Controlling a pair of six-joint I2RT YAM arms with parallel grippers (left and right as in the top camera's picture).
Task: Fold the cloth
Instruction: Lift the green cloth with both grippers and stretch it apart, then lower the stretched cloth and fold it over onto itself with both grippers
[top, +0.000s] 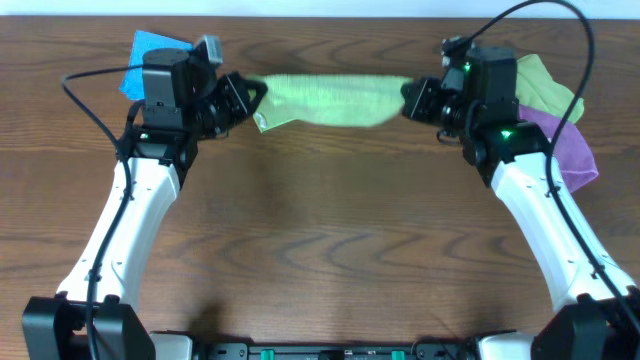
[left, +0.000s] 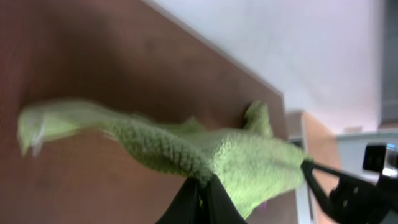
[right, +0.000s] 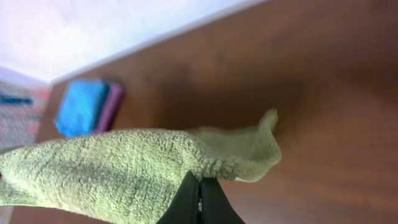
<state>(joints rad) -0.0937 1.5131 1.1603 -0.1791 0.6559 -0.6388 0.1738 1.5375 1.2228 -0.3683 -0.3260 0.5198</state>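
The lime-green cloth (top: 330, 101) hangs stretched between my two grippers above the far part of the table. My left gripper (top: 250, 98) is shut on its left end, and my right gripper (top: 410, 100) is shut on its right end. In the left wrist view the cloth (left: 249, 158) spreads from the closed jaws (left: 202, 186), with a loose end trailing to the left. In the right wrist view the cloth (right: 106, 168) is pinched at its edge by the closed jaws (right: 199, 186), and a corner curls over to the right.
A second green cloth (top: 545, 85) and a purple cloth (top: 570, 150) lie at the far right behind my right arm. A blue cloth (top: 145, 55) lies at the far left, also in the right wrist view (right: 81, 106). The wooden table (top: 330, 240) spreads in front.
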